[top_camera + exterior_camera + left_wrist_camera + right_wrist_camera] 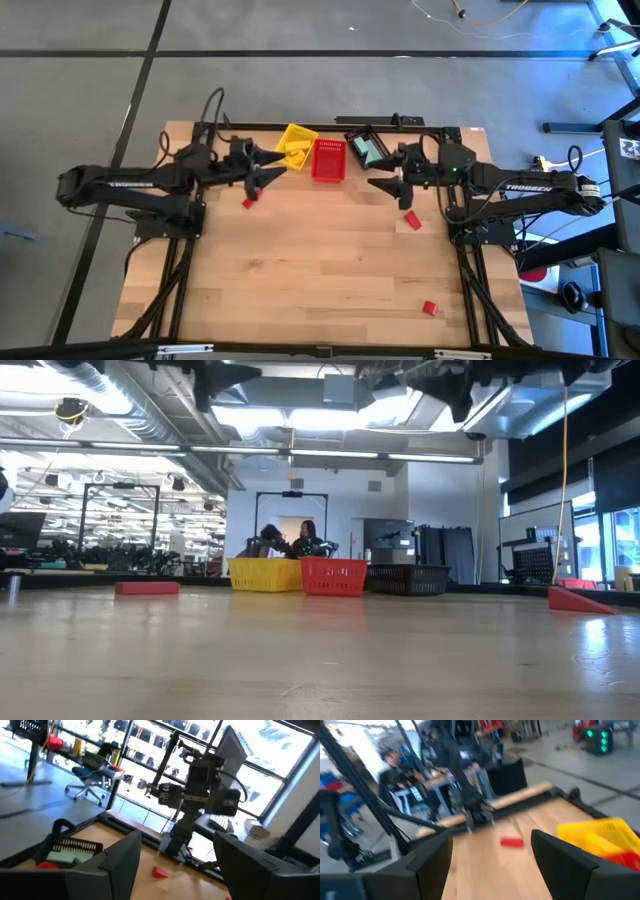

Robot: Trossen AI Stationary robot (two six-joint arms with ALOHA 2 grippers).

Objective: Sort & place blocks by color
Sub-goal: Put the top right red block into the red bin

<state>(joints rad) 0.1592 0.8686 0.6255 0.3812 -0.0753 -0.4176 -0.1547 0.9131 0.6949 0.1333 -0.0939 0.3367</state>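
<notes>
Three red blocks lie flat on the wooden table: one (249,202) just below my left gripper (272,168), one (411,220) near my right gripper (380,183), and one (429,308) near the front right. Teal blocks (368,150) lie in the black basket (356,136), and yellow pieces (295,152) lie in the yellow basket (300,131). Both grippers hover above the table, open and empty, pointing toward each other. The left wrist view shows its open fingers (177,837) and a red block (160,872). The right wrist view shows its open fingers (491,837) and a red block (511,842).
The yellow basket, the red basket (328,160) and the black basket stand in a row at the table's far edge, between the two arms. Bare wood fills the middle and near part of the table (320,270). People sit in the room beyond the table (290,542).
</notes>
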